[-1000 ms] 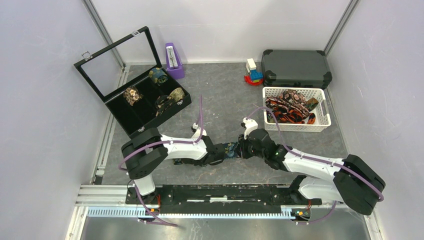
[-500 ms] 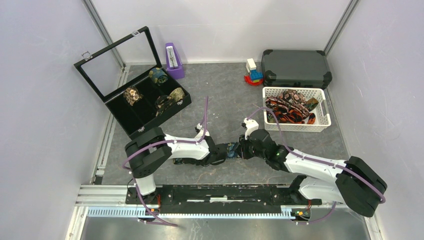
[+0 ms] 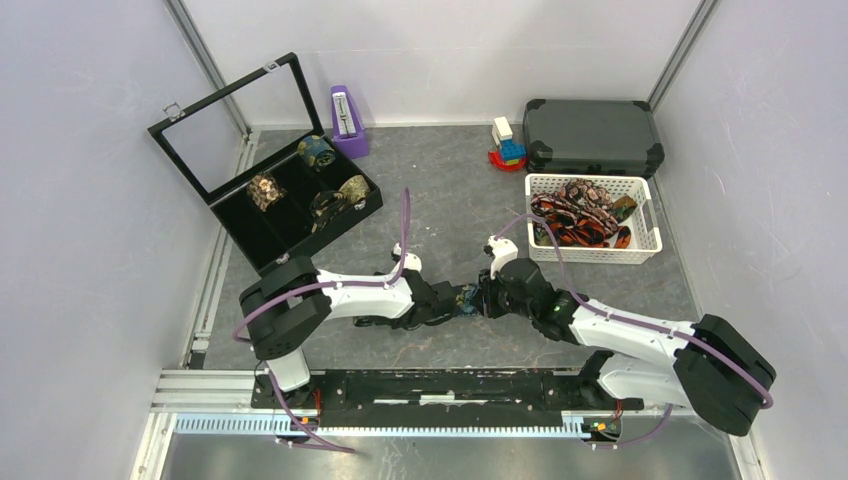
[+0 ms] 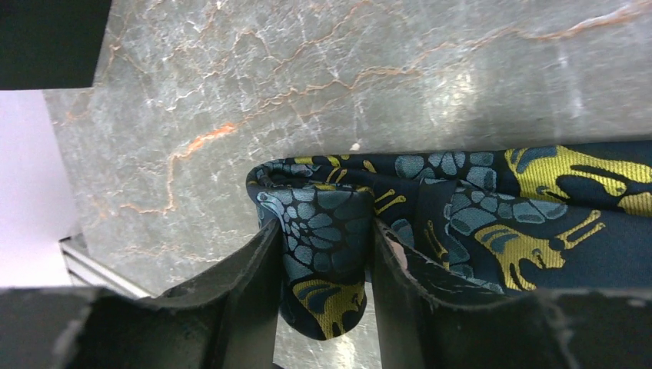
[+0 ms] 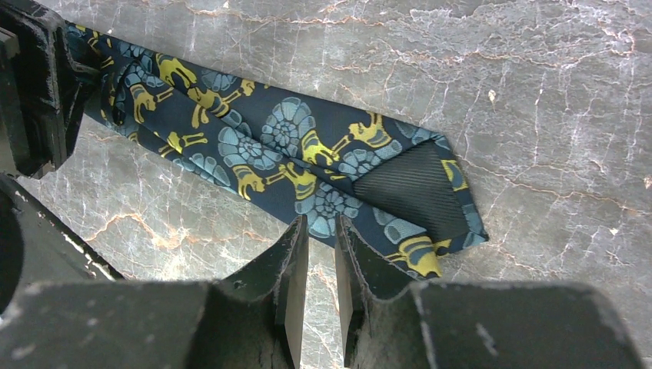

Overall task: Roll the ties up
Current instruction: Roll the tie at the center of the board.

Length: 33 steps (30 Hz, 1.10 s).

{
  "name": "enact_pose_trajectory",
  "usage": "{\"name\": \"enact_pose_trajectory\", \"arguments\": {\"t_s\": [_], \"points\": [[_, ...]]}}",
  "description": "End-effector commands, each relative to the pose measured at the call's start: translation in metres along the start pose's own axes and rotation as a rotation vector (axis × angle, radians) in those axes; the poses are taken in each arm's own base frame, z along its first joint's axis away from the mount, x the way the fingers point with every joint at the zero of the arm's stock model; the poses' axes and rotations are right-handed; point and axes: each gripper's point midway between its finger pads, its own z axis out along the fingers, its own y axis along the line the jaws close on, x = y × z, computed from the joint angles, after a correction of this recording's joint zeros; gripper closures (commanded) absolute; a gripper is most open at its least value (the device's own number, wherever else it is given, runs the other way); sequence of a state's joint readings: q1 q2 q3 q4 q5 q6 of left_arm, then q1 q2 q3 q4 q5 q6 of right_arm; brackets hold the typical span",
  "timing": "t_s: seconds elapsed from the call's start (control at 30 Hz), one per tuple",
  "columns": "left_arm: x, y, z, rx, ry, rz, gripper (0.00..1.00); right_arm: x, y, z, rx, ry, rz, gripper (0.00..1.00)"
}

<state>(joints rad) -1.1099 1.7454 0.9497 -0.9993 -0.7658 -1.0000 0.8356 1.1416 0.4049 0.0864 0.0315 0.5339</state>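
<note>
slight turn on the left side

since a second ago the left arm (image 3: 350,295) has turned its wrist and edged a touch toward 3 o'clock, its purple cable (image 3: 404,225) swaying with it; the right arm (image 3: 620,325) has hardly shifted. one long, narrow, dark navy necktie (image 5: 261,146), woven with pale blue scalloped paisley and gold curls, lies flat on the grey marbled tabletop (image 3: 450,190) just toward 6 o'clock of centre, between the two grippers. its pointed end shows a black ribbed lining; its other end is doubled over into a small fold. the left gripper (image 4: 324,238) clasps that fold, one black finger (image 4: 246,300) against each side. the right gripper (image 5: 321,227) has its jaws nearly together, tips at the necktie's near edge beside the pointed end; whether they nip any cloth i cannot tell. at 10 o'clock one black glass-lidded box (image 3: 280,240) holds four rolled ties (image 3: 265,188). at 2 o'clock one white slotted basket (image 3: 590,253) holds tangled red-orange and brown ties (image 3: 575,225), too knotted to count.
</note>
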Motion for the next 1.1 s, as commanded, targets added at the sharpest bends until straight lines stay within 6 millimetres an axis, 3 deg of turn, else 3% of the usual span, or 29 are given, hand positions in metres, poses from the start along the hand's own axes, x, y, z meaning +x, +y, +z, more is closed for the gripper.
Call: {"name": "enact_pose_trajectory", "arguments": {"t_s": [0.0, 0.83, 1.0, 1.07], "points": [[-0.019, -0.067, -0.015, 0.271, 0.01, -0.215, 0.48, -0.016, 0.005, -0.003, -0.004, -0.044, 0.009, 0.75], [-0.062, -0.037, -0.061, 0.343, -0.084, -0.269, 0.3, -0.032, 0.019, 0.007, -0.036, -0.043, 0.001, 0.75], [-0.07, -0.028, -0.074, 0.387, -0.109, -0.293, 0.29, -0.038, 0.026, 0.011, -0.057, -0.048, 0.005, 0.75], [-0.073, -0.02, -0.08, 0.398, -0.126, -0.303, 0.29, -0.042, 0.038, 0.01, -0.1, -0.042, 0.004, 0.75]]}}
